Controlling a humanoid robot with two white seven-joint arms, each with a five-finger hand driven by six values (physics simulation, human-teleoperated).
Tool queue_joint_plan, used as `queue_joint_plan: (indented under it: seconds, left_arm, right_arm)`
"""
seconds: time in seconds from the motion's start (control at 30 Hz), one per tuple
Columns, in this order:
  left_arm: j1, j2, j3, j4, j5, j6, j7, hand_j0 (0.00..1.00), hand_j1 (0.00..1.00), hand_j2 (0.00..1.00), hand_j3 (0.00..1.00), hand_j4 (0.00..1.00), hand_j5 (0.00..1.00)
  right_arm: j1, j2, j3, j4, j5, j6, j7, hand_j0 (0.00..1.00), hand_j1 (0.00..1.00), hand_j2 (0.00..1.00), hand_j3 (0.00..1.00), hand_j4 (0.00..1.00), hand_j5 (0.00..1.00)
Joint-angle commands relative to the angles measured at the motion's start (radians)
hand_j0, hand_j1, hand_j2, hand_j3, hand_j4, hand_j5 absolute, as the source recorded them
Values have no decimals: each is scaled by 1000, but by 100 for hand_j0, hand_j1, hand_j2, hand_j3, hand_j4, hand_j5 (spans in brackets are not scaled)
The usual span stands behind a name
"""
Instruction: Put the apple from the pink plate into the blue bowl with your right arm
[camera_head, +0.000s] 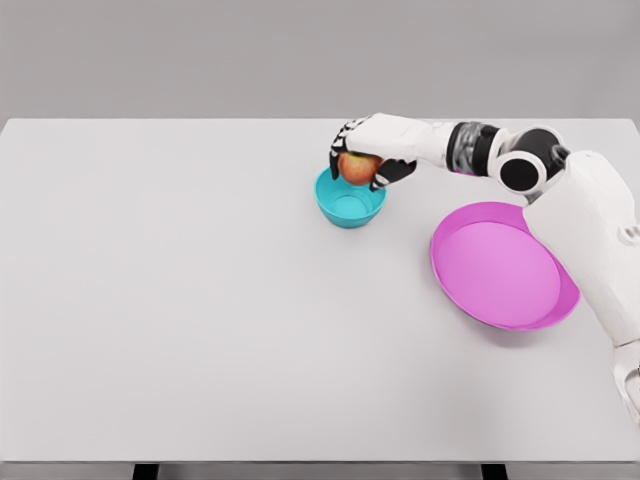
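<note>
Over the blue bowl we hold the apple, right hand clamped on it; bowl directly below, pink plate empty.

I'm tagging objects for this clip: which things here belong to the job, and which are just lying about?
Belongs to the job:
apple, held in the right hand
blue bowl, under the apple
pink plate, now bare

Just lying about:
nothing besides the white table

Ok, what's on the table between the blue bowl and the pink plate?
Nothing. In the head view, only bare table lies between the bowl and the plate.
</note>
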Motion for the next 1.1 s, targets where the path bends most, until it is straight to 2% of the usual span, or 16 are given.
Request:
queue_joint_plan:
  seconds: [0.0, 0.2, 0.23, 0.27, 0.3, 0.33, 0.37, 0.7, 0.8, 0.9, 0.93, 1.0, 1.07]
  left_arm:
    - [0, 0, 0, 0, 1, 0, -1, 100, 100, 100, 100, 100, 100]
    - [0, 0, 0, 2, 1, 0, -1, 100, 100, 100, 100, 100, 100]
    - [0, 0, 0, 2, 1, 0, -1, 100, 100, 100, 100, 100, 100]
    - [0, 0, 0, 2, 1, 0, 1, 100, 100, 100, 100, 100, 100]
    - [0, 0, 0, 2, 1, 0, -1, 100, 100, 100, 100, 100, 100]
    - [0, 0, 0, 2, 1, 0, -1, 100, 100, 100, 100, 100, 100]
    - [0, 0, 0, 2, 1, 0, -1, 100, 100, 100, 100, 100, 100]
    - [-2, 0, 0, 0, 1, 0, -1, 100, 100, 100, 100, 100, 100]
    - [-2, 0, 0, 0, 1, 0, -1, 100, 100, 100, 100, 100, 100]
    - [0, 0, 0, 0, 1, 0, -1, 100, 100, 100, 100, 100, 100]
    - [0, 0, 0, 2, 1, 0, -1, 100, 100, 100, 100, 100, 100]
    - [0, 0, 0, 2, 1, 0, 1, 100, 100, 100, 100, 100, 100]
    - [0, 0, 0, 2, 2, 0, -1, 100, 100, 100, 100, 100, 100]
  right_arm:
    - [0, 21, 1, 20, 7, 2, -1, 47, 47, 47, 47, 47, 47]
    - [-2, 21, 1, 36, 9, -5, -1, 49, 49, 49, 49, 49, 49]
    - [0, 21, 0, 36, 11, -5, -1, 53, 53, 53, 53, 53, 53]
    - [0, 21, 1, 34, 11, -4, -1, 61, 61, 61, 61, 61, 61]
    - [0, 21, 0, 33, 49, -1, -1, 74, 74, 74, 74, 74, 74]
    - [0, 27, -8, 31, 89, 2, -1, 82, 82, 82, 82, 82, 82]
    - [2, 37, -9, 28, 106, 2, -1, 86, 86, 86, 86, 86, 86]
    - [9, 25, -13, -19, 106, 4, -1, 100, 100, 100, 100, 100, 100]
    - [57, -10, -66, -142, 104, 18, -1, 100, 100, 100, 100, 100, 100]
    - [113, -122, -95, -331, 80, 65, -1, 100, 100, 100, 100, 100, 100]
    - [123, -177, -94, -386, 5, 81, -1, 100, 100, 100, 100, 100, 100]
    - [130, -294, -88, -450, -138, 85, -1, 100, 100, 100, 100, 100, 100]
    - [155, -349, -86, -492, -193, 85, -1, 100, 100, 100, 100, 100, 100]
